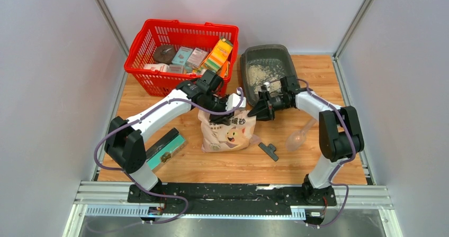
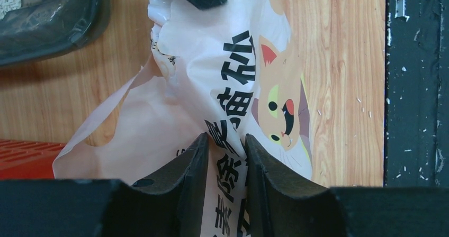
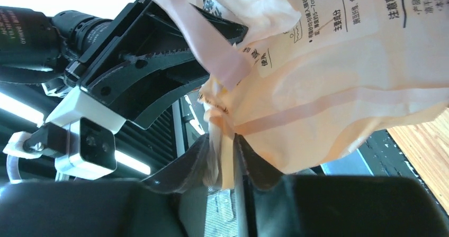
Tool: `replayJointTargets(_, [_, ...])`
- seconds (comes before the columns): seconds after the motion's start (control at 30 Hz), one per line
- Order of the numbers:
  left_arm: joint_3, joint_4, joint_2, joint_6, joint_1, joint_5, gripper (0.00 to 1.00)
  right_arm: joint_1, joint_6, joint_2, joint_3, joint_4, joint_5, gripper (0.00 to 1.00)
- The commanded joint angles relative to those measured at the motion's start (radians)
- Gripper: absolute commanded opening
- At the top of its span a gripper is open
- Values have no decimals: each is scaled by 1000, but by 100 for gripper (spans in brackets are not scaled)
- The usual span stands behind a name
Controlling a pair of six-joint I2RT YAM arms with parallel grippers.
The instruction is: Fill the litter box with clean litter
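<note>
The dark grey litter box (image 1: 267, 70) stands at the back of the table, with pale litter granules (image 1: 263, 74) inside; its corner shows in the left wrist view (image 2: 47, 23). The pinkish-beige litter bag (image 1: 229, 131) with a cartoon cat stands upright in the middle. My left gripper (image 1: 219, 112) is shut on the bag's upper left edge; the left wrist view shows the bag (image 2: 212, 89) pinched between its jaws (image 2: 226, 142). My right gripper (image 1: 255, 111) is opening at the bag's upper right corner; the bag (image 3: 328, 73) is between its jaws (image 3: 221, 139).
A red mesh basket (image 1: 159, 36) with several boxes stands at the back left. A teal-and-black box (image 1: 165, 148) lies at the front left. A clear scoop (image 1: 299, 136) and a small dark clip (image 1: 269, 151) lie to the bag's right. Grey walls enclose the table.
</note>
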State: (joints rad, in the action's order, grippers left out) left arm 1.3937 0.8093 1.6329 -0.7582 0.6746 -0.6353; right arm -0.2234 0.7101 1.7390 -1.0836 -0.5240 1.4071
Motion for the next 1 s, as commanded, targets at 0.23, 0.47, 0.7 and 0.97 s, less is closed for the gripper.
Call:
replayJointTargets(0.23, [-21, -30, -28, 137, 0, -61, 37, 59, -1213, -286, -417, -406, -436, 53])
replayJointTargets(0.47, [-32, -53, -18, 252, -16, -128, 36, -114, -1523, -663, 46, -45, -522, 62])
replayJointTargets(0.7, [-61, -110, -16, 362, -61, -188, 36, -264, -1707, -751, 243, 191, -580, 65])
replayJointTargets(0.97, [-71, -140, -10, 418, -70, -224, 36, -335, -1729, -682, 286, 403, -628, 67])
